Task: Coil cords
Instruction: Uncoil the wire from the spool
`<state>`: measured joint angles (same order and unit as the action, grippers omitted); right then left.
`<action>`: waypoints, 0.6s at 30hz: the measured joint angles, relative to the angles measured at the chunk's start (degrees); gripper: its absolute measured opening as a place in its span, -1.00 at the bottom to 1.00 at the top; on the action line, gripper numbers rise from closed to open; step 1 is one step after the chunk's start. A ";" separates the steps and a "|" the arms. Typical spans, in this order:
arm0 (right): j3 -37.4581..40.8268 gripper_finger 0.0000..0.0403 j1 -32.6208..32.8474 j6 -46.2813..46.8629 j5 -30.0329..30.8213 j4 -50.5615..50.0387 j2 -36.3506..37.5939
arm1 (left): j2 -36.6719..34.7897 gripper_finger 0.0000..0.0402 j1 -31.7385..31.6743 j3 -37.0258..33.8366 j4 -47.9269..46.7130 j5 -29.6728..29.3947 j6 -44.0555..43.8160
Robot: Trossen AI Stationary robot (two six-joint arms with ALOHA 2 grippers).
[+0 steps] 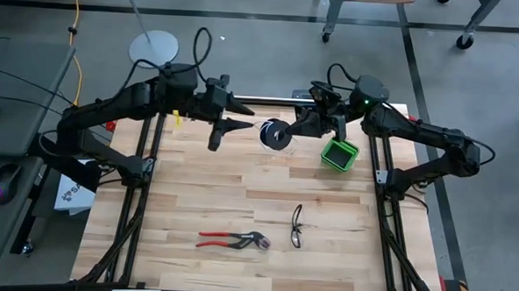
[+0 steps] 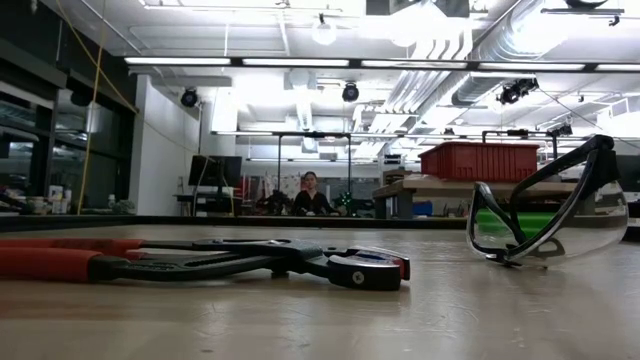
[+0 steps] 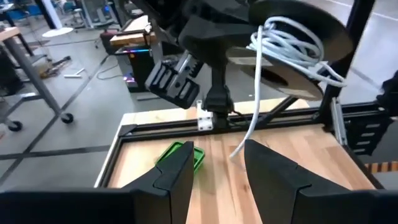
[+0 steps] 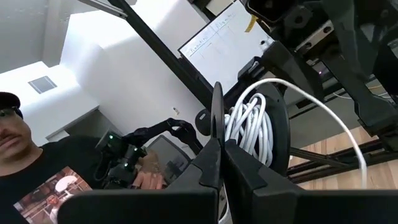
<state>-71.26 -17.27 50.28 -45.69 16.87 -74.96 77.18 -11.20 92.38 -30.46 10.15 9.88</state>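
A small black spool [image 1: 275,135] wound with white cord [image 4: 249,124] is held in the air over the table's far middle. My right gripper [image 1: 297,130] is shut on it and shows in its wrist view [image 4: 222,146]. The cord's free end [image 3: 252,118] hangs down from the spool [image 3: 298,37]. My left gripper [image 1: 247,125] is open just left of the spool. In the left wrist view its fingers [image 3: 217,171] stand on either side of the hanging end, below it, touching nothing. Neither gripper shows in the low view. My right gripper pinches the rim of one black flange [image 4: 216,112] of the spool between its two fingers. It comes about level from the table's right. The spool is lifted clear of the table, and the cord's loose end [image 4: 348,143] trails away slack.
A green box [image 1: 339,153] stands right of the spool, under my right arm. Red-handled pliers [image 1: 233,241] and safety glasses [image 1: 296,226] lie on the near half of the table. A person [image 4: 37,162] shows beyond the table in the right wrist view.
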 joint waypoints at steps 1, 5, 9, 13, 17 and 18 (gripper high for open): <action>0.00 -1.00 0.00 -0.03 -0.02 0.00 0.00 | 0.19 -0.31 0.00 0.00 0.65 0.90 -0.46; 0.00 -1.00 -0.01 -0.42 -0.02 -0.14 0.00 | 0.44 -0.31 0.04 0.02 0.86 2.06 -1.34; 0.00 -1.00 -0.01 -0.90 -0.02 -0.49 0.00 | 0.56 -0.31 0.02 0.02 0.59 3.69 -3.18; 0.00 -1.00 -0.01 -1.31 -0.02 -0.56 0.00 | -0.60 -0.31 -0.02 0.02 -0.18 5.95 -5.72; 0.00 -1.00 0.00 -1.31 -0.04 -0.75 0.00 | -1.11 -0.31 -0.02 0.02 -0.95 8.26 -7.42; 0.00 -1.00 -0.01 -1.31 -0.04 -0.78 0.00 | -1.11 -0.31 -0.02 0.02 -0.99 8.71 -8.14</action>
<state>-71.26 -17.28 48.97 -45.74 16.09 -74.96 76.07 -11.22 92.40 -31.45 18.86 1.73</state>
